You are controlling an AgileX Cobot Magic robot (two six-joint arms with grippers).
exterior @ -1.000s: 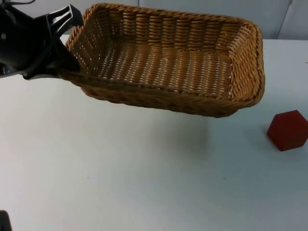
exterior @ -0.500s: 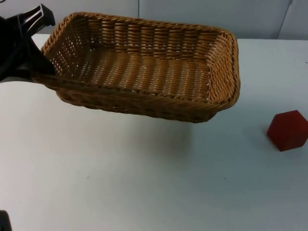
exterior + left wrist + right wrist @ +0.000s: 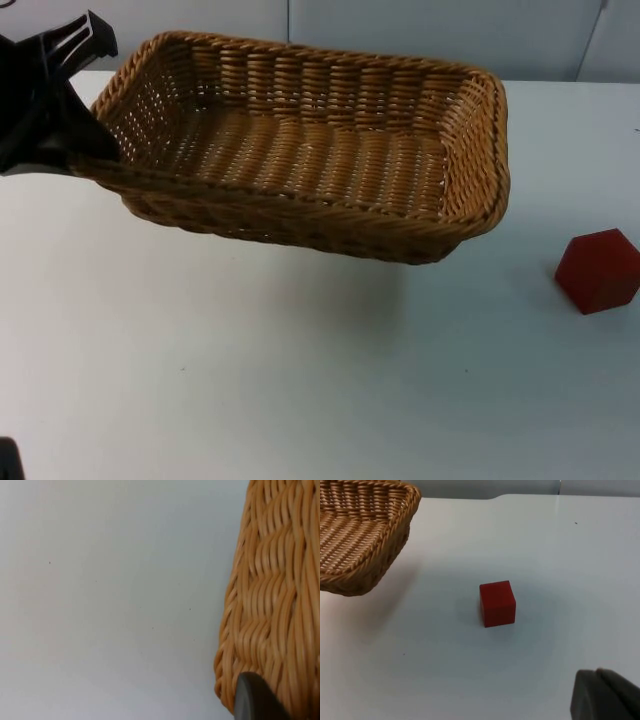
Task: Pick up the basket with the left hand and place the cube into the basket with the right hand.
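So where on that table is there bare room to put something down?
The white table is bare in front of the raised wicker basket, all the way to the red cube. Crowded only at the left gripper on the basket's end.

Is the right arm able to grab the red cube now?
Probably yes. The cube sits alone on the table, apart from the basket the left gripper holds, with nothing between it and the right gripper.

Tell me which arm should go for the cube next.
Right, most likely. The left gripper is shut on the wicker basket, holding it off the white table. The red cube sits alone on the table beside the basket's right end, and the right wrist view looks straight onto it.
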